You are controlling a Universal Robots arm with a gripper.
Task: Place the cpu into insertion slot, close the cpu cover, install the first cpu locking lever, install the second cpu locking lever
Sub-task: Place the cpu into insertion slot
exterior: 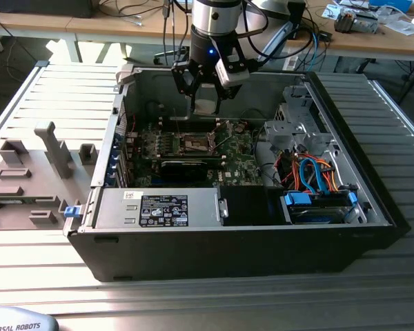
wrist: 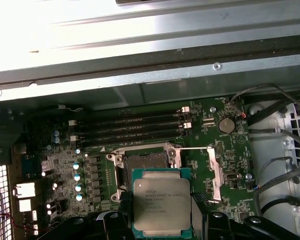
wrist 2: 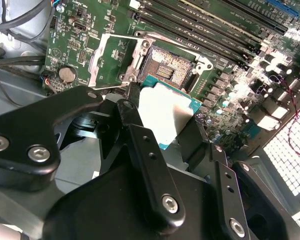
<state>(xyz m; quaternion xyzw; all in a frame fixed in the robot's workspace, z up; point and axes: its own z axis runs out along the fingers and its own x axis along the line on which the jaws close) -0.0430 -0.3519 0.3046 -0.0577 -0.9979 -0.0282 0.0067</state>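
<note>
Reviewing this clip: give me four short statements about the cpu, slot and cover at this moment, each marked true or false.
1. The gripper holds the cpu between its jaws. True.
2. The cpu sits in the insertion slot. False: the slot is empty, its dark centre is exposed, and the cpu hangs above the board.
3. The cpu cover is closed over the slot. False: it is swung open beside the slot.
4. The green circuit board lies inside an open computer case. True.

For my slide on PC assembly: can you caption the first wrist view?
The gripper holds the cpu near the empty insertion slot, with the cpu cover swung open.
</note>
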